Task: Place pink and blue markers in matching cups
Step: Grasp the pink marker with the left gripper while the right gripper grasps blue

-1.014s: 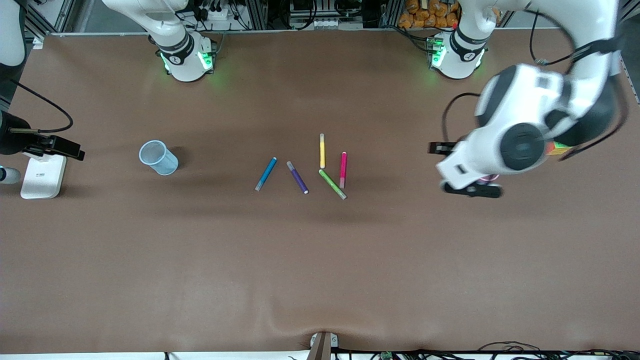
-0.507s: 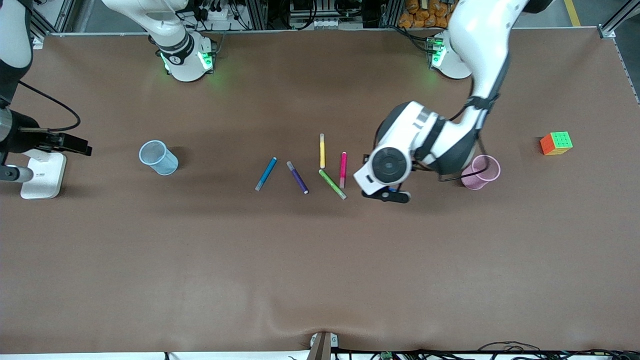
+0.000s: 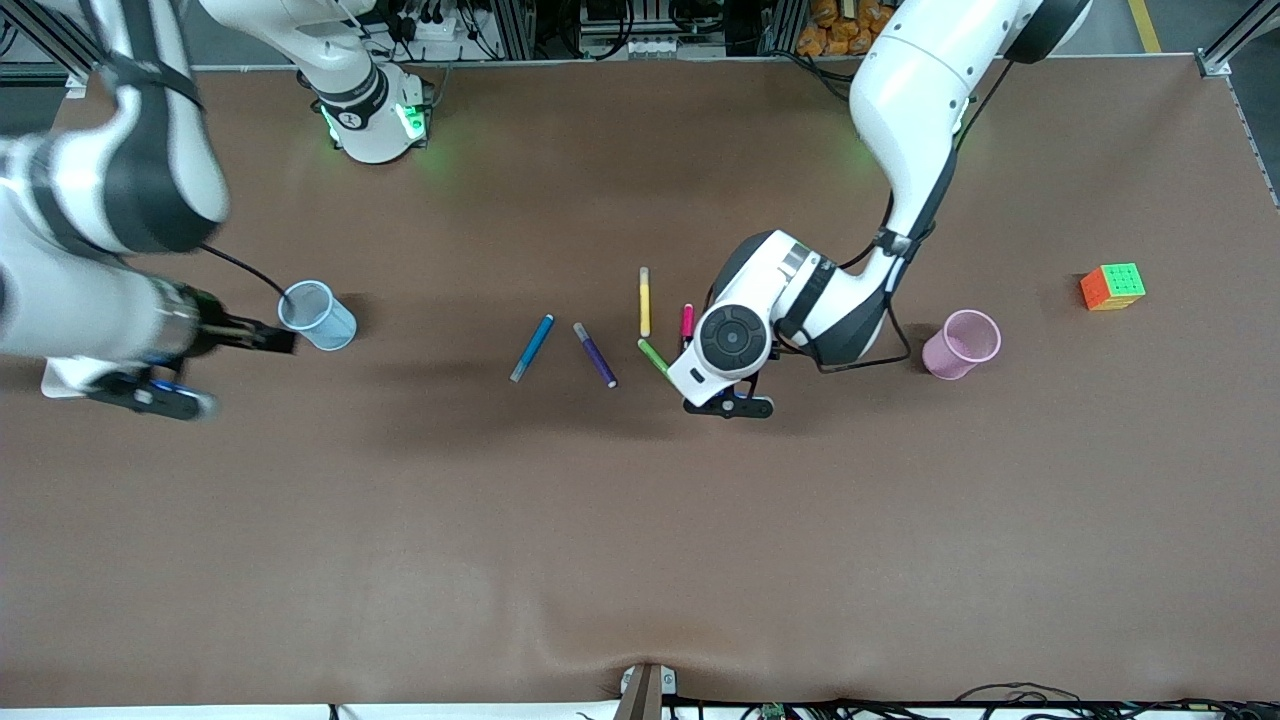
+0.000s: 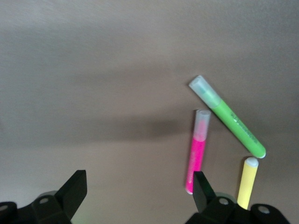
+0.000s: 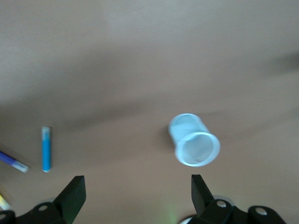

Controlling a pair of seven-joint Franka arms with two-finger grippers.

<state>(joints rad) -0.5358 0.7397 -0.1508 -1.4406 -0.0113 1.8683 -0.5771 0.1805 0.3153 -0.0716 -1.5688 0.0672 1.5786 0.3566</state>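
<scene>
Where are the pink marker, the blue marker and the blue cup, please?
pink marker (image 4: 197,158): left wrist view, mid-barrel.
blue marker (image 3: 533,346): front view, mid-barrel.
blue cup (image 3: 318,317): front view, side wall.

In the front view the left arm's wrist covers part of the pink marker (image 3: 687,320) and green marker (image 3: 652,353), and the right end effector (image 3: 150,397) looks blurred near the picture's edge.
</scene>
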